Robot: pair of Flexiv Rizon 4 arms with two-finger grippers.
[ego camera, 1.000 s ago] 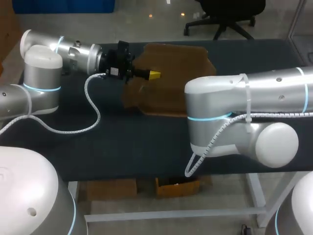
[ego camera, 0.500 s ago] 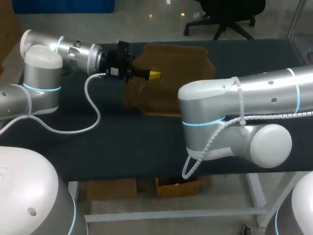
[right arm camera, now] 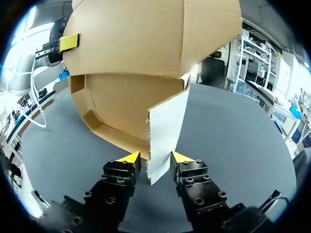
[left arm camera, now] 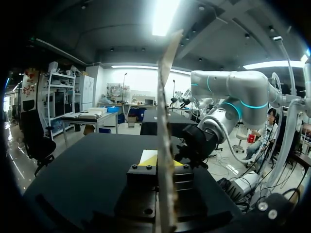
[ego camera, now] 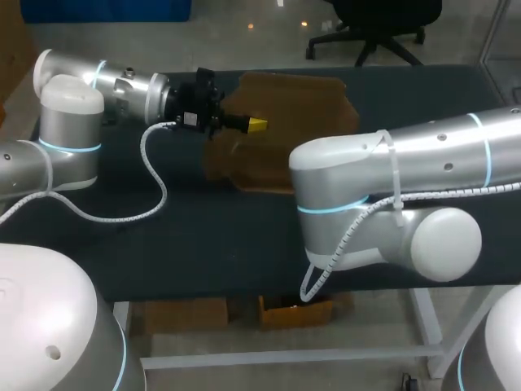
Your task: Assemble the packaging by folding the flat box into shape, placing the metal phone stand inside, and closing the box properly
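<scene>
The flat brown cardboard box [ego camera: 285,106] is held up off the dark table, tilted. My left gripper [ego camera: 254,124] is shut on its left edge; in the left wrist view the cardboard [left arm camera: 165,121] runs edge-on between the left gripper [left arm camera: 163,161] fingers. In the head view my right arm [ego camera: 366,187] crosses in front of the box and hides its own gripper. In the right wrist view the right gripper [right arm camera: 154,158] stands open, with a pale flap [right arm camera: 165,131] of the box [right arm camera: 146,48] hanging between its yellow fingertips [right arm camera: 129,157] with a small gap on each side.
The left arm's white cable [ego camera: 155,204] loops over the table [ego camera: 203,236] on the left. The right arm's elbow and its cable [ego camera: 334,261] hang over the table's front edge.
The right arm's elbow has slid leftward in front of the box. The left arm and the box have stayed where they were.
</scene>
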